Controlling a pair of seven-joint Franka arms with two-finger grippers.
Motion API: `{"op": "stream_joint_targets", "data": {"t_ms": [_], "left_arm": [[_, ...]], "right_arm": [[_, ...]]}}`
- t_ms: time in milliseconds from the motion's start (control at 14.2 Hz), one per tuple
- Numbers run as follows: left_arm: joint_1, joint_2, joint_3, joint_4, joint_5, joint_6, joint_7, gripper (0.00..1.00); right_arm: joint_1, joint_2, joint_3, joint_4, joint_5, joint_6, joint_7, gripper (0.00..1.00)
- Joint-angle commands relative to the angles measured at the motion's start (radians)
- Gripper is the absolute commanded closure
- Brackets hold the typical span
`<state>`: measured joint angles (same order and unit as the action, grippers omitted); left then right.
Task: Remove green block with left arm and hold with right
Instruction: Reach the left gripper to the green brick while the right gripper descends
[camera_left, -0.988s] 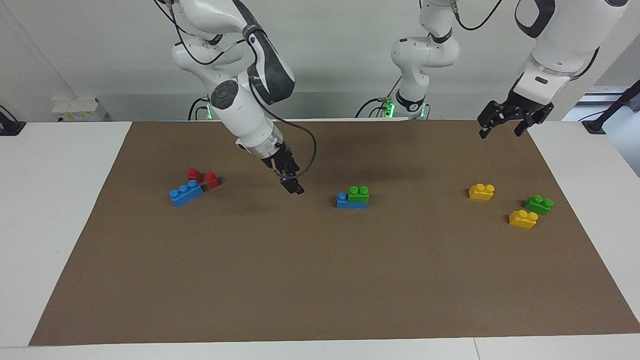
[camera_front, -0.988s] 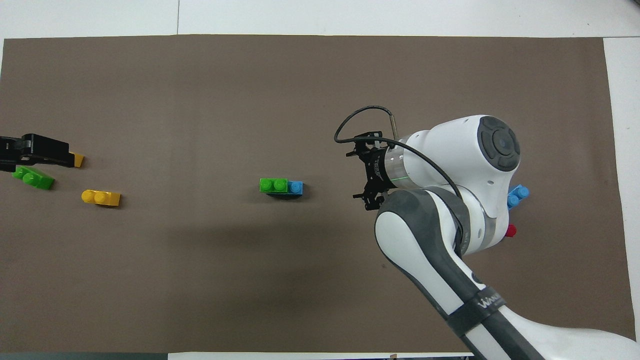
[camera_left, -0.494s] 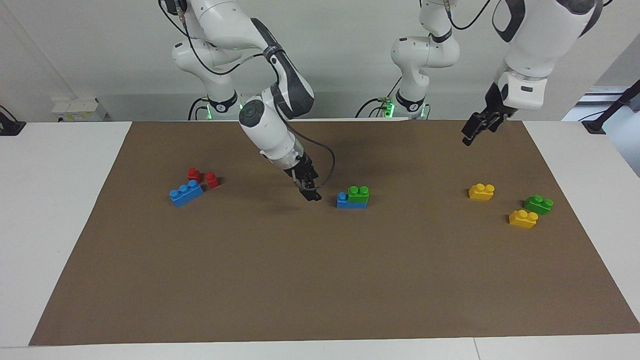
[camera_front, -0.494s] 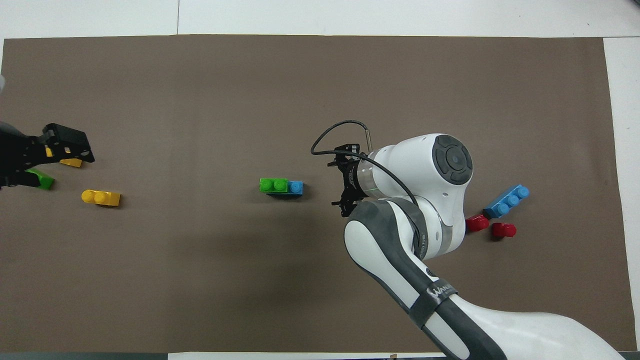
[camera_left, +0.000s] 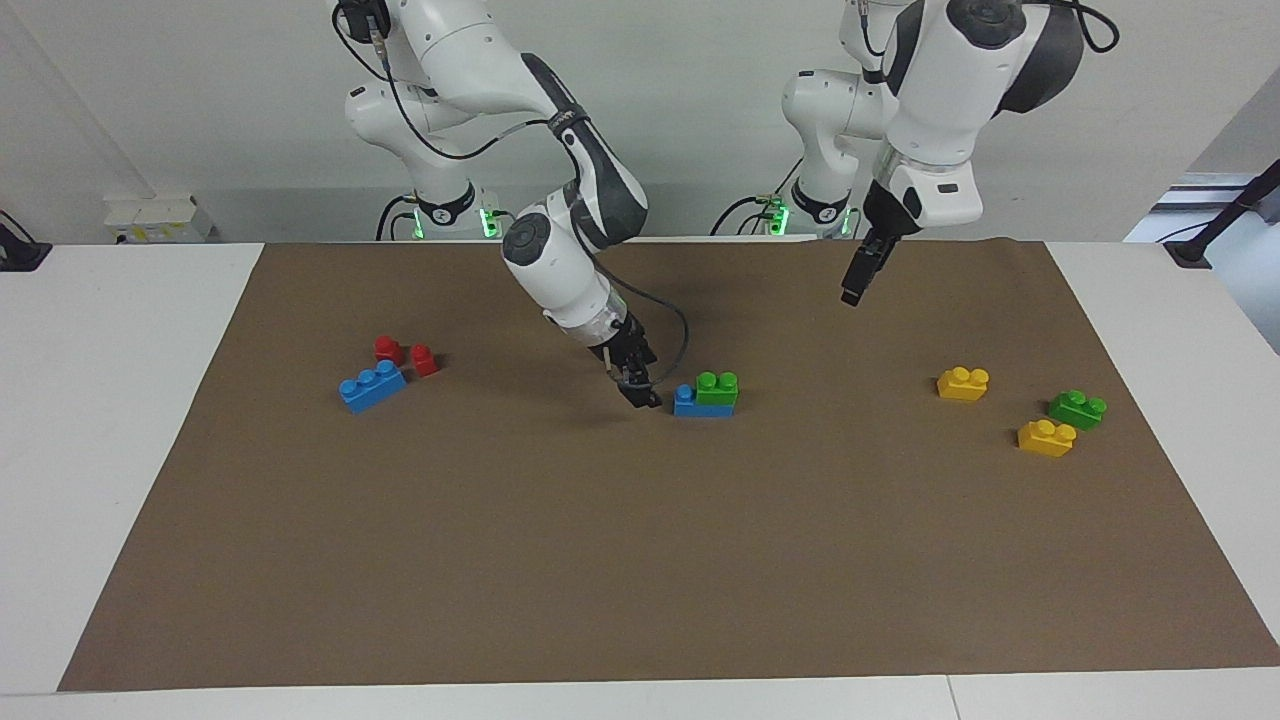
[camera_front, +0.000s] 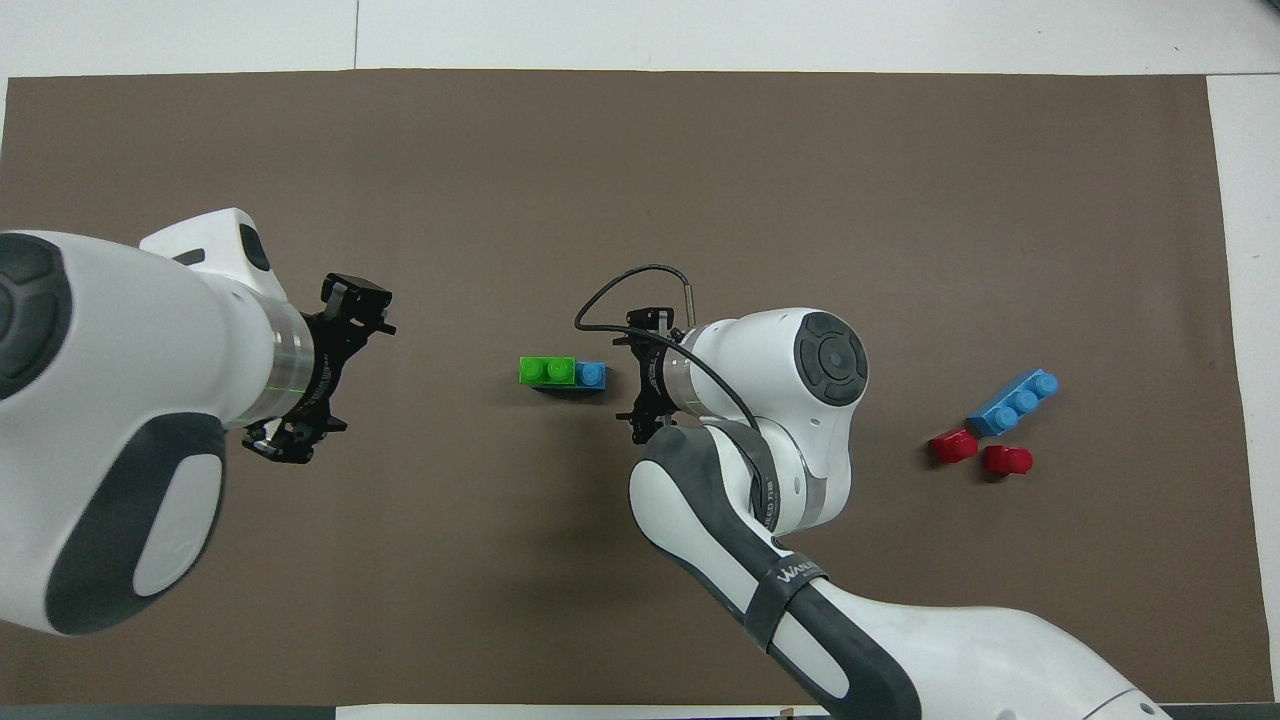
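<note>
clock ref: overhead view, 12 = away from robots, dial centred on the stack.
target: green block (camera_left: 717, 388) (camera_front: 547, 371) at mat centre, seated on the 9 o'clock end of blue base (camera_left: 688, 402) (camera_front: 592, 374); one blue stud bare at the 3 o'clock end. Not yet removed.
chg, right arm: right gripper (camera_left: 645, 395) (camera_front: 634, 385) has come in from the 3 o'clock side and dropped low, now just beside the bare blue end. No contact that I can see.
right jaws: spread, nothing between them.
chg, left arm: has swung in from its own end of the table; left gripper (camera_left: 855, 290) (camera_front: 325, 370) now hangs high over bare mat (camera_left: 640, 560) at 9 o'clock, well apart from the stack.
left jaws: spread wide, empty.
no chg: stack pos. same as 1 s ago. Red pair (camera_left: 405, 355) + long blue brick (camera_left: 372, 386) sit out at 3 o'clock. Two yellow bricks (camera_left: 963, 383) + darker green brick (camera_left: 1077, 409) at 9 o'clock, seen in facing view only, covered by the left arm from above.
meaning: both arms closing on the stack from either end, so approach phase, approx early in the task. Right looks set to pin the base first, then left pulls the green block off.
next, est.: right needs a last short move to bracket the blue end, then left must descend a good way to reach the green block.
risk: right gripper low + close, so a nudge could slide the stack before the grip is made.
</note>
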<state>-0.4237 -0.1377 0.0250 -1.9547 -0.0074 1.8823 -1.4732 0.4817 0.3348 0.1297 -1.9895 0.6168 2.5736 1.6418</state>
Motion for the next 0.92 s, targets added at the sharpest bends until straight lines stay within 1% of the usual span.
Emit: {"op": "stream_joint_targets", "data": {"t_ms": [0, 71, 212, 424, 494, 706, 776, 847], "left_arm": [[-0.059, -0.023, 0.016, -0.096, -0.002, 0.104, -0.261, 0.0], [-0.084, -0.005, 0.016, -0.114, -0.002, 0.142, -0.357, 0.0], [-0.127, 0.061, 0.016, -0.118, -0.002, 0.208, -0.5, 0.0], [-0.156, 0.137, 0.016, -0.113, -0.002, 0.299, -0.617, 0.0], [-0.165, 0.156, 0.016, -0.113, -0.002, 0.336, -0.639, 0.0], [-0.17, 0.216, 0.016, -0.102, 0.0, 0.394, -0.67, 0.0], [-0.178, 0.227, 0.018, -0.102, 0.0, 0.403, -0.67, 0.0], [-0.179, 0.231, 0.018, -0.104, 0.0, 0.411, -0.671, 0.0]], "right_arm": [[0.026, 0.038, -0.004, 0.006, 0.037, 0.06, 0.007, 0.07], [0.028, 0.052, -0.004, 0.008, 0.037, 0.081, 0.007, 0.07], [0.047, 0.076, -0.004, 0.014, 0.038, 0.112, 0.007, 0.07], [0.058, 0.096, -0.004, 0.018, 0.049, 0.154, 0.007, 0.07], [0.064, 0.099, -0.004, 0.02, 0.063, 0.158, 0.007, 0.08], [0.074, 0.101, -0.004, 0.018, 0.066, 0.161, 0.007, 0.09], [0.075, 0.101, -0.004, 0.02, 0.066, 0.171, 0.007, 0.12], [0.078, 0.104, -0.004, 0.018, 0.066, 0.18, 0.007, 0.17]]}}
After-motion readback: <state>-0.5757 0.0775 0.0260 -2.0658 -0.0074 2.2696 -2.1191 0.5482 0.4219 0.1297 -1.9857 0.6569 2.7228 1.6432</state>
